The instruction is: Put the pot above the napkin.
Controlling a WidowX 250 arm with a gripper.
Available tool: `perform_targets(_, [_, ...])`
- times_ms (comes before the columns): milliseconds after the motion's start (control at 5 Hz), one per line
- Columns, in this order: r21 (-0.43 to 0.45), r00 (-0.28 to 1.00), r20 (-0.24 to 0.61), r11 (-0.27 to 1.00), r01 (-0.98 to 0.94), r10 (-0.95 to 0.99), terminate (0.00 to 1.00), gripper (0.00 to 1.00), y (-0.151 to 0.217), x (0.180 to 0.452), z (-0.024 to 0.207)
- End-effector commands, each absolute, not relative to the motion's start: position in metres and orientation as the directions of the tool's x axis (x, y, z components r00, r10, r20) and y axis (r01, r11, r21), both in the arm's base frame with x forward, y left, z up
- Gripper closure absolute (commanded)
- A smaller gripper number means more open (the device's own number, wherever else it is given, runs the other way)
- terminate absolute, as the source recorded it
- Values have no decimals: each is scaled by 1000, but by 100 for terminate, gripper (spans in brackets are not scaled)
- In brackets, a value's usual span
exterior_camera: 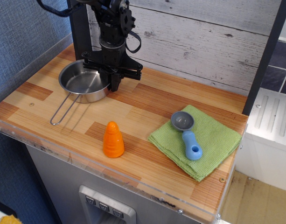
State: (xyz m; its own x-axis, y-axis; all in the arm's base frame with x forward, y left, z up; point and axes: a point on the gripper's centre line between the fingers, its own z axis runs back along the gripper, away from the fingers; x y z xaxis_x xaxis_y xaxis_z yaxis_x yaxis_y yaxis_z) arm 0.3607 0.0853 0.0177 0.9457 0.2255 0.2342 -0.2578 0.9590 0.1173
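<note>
The pot [81,84], a shallow shiny steel pan with a long wire handle [63,109] pointing to the front left, sits at the back left of the wooden counter. My gripper [113,80] points down at the pot's right rim, and its jaws are closed together on that rim. The napkin [217,140], a light-green folded cloth, lies at the front right, far from the pot. A grey-and-blue plastic scoop [188,136] rests on the napkin.
An orange cone [113,140] stands near the front edge between pot and napkin. A plank wall rises right behind the counter [147,107], the arm's dark post [80,28] stands at the back left, and a dark upright bar [266,56] stands at the right.
</note>
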Motion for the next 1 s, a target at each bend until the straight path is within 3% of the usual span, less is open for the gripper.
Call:
perform_targets(0, [95,923,288,951,-294,257,0,100,93,366,51])
perform_targets(400, [89,902,323,940,-330,286,0,100,98,364,73])
perform_targets(800, [61,907,370,968,-242,203,0,100,45,372,97])
